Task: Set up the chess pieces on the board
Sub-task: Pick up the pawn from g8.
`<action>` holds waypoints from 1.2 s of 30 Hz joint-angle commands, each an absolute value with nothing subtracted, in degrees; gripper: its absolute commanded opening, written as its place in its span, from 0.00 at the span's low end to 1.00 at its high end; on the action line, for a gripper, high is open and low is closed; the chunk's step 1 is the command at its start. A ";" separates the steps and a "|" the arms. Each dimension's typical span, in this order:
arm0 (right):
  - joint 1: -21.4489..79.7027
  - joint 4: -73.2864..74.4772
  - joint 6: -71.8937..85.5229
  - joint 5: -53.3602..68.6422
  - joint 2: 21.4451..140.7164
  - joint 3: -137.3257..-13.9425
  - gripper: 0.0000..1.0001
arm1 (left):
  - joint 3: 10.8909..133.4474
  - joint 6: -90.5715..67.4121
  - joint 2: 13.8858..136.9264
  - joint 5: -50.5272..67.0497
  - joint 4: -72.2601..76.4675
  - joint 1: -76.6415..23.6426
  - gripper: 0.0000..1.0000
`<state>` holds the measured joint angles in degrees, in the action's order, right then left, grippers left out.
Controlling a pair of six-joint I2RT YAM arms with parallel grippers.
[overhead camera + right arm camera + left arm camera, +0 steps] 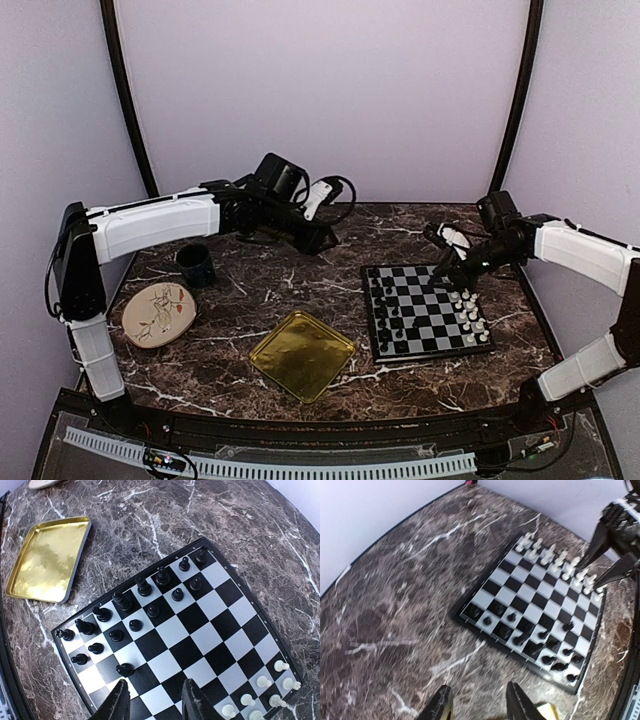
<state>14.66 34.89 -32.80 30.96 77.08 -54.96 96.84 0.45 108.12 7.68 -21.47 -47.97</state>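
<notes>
**Q:** Entry one: which hazards are noted, left to right?

**A:** The left gripper (318,238) is held high over the far edge of the table (262,292), its jaws partly apart with nothing between them. Little risk is expected from it. The board (428,345) is laid near the table's right edge. The black pieces (388,312) are gathered on its left rows, some out of line, and the white pieces (472,312) are ranged along its right edge. The right gripper (156,700) is hung low over the board's far right corner, its jaws narrowly apart and empty. In its wrist view a lone black piece (125,669) is seen close by one finger (120,702). Neighbouring pieces could be toppled if the jaws are lowered into such tight ranks. A tiny piece could be pinched askew and dropped. The board, judged light, could be nudged.

**Q:** Entry two: how are the surface and the room recorded?

**A:** The table is dark brown marble, white-veined and glossy. Toward its left edge a dark cup (196,265) and a floral plate (158,312) are carried, and at the middle of its near edge a gold tray (301,354). The walls (320,90) are plain pale lilac, and two black poles (128,100) are seen before them
</notes>
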 commanded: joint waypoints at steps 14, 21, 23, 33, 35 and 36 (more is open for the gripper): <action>29.51 36.97 -39.89 14.24 83.58 -55.30 0.31 | 83.60 -4.86 101.33 9.04 -20.77 -41.81 0.51; 29.71 35.55 -35.33 14.13 87.82 -63.32 0.27 | 84.23 -5.93 101.25 10.97 -21.07 -41.23 0.51; 29.70 35.56 -33.25 15.01 91.53 -68.51 0.24 | 84.29 -6.06 101.25 11.28 -21.22 -40.94 0.51; 30.03 43.19 -24.72 20.80 114.30 -92.56 0.17 | 84.36 -6.11 100.92 11.02 -21.37 -40.52 0.51; 30.29 44.52 -23.92 20.09 116.63 -95.10 0.17 | 84.35 -6.15 100.75 11.39 -21.44 -40.52 0.51; 30.34 45.02 -23.91 19.73 117.44 -96.00 0.17 | 84.33 -6.23 100.68 11.61 -21.44 -40.52 0.51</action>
